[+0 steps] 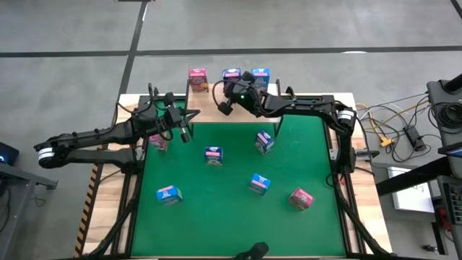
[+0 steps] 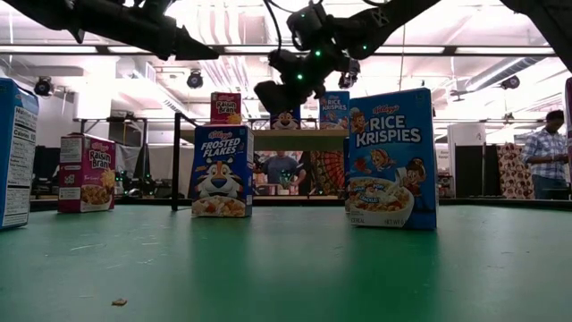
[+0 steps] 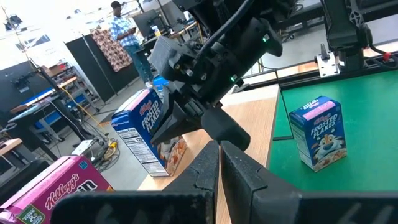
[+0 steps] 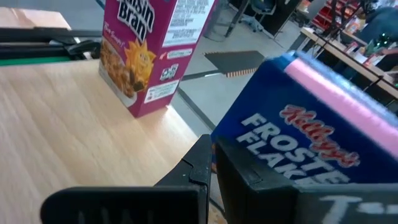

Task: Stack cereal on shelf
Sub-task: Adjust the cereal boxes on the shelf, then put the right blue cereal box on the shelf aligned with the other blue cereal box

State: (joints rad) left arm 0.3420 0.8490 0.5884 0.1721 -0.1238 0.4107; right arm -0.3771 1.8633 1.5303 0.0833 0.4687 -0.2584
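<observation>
The shelf (image 1: 216, 101) stands at the mat's far edge. On its top stand a pink Raisin Bran box (image 1: 198, 78), a Frosted Flakes box (image 1: 232, 75) and a blue Rice Krispies box (image 1: 260, 76). Several more cereal boxes stand on the green mat, among them a pink one (image 1: 159, 141) and blue ones (image 1: 213, 154) (image 1: 264, 141). My right gripper (image 4: 212, 167) is shut over the shelf top, right in front of the Frosted Flakes box (image 4: 311, 134). My left gripper (image 3: 219, 163) is shut and hovers over the mat's far left corner (image 1: 184, 128), above and beside the pink box. My right gripper's shut fingers (image 4: 249, 177) lie close against the Frosted Flakes box's printed face (image 4: 280, 146), coming from the near side over the shelf top. The finger hides the meeting place, so I cannot tell whether it touches the box. The box stands upright on the shelf.
Other boxes on the mat: blue (image 1: 260, 183), pink (image 1: 301, 198) and blue (image 1: 168, 193) toward the near side. Black frame bars run along the mat's left and right edges (image 1: 336, 144). Cables lie right of the table. A person (image 2: 547, 152) stands far off in the room.
</observation>
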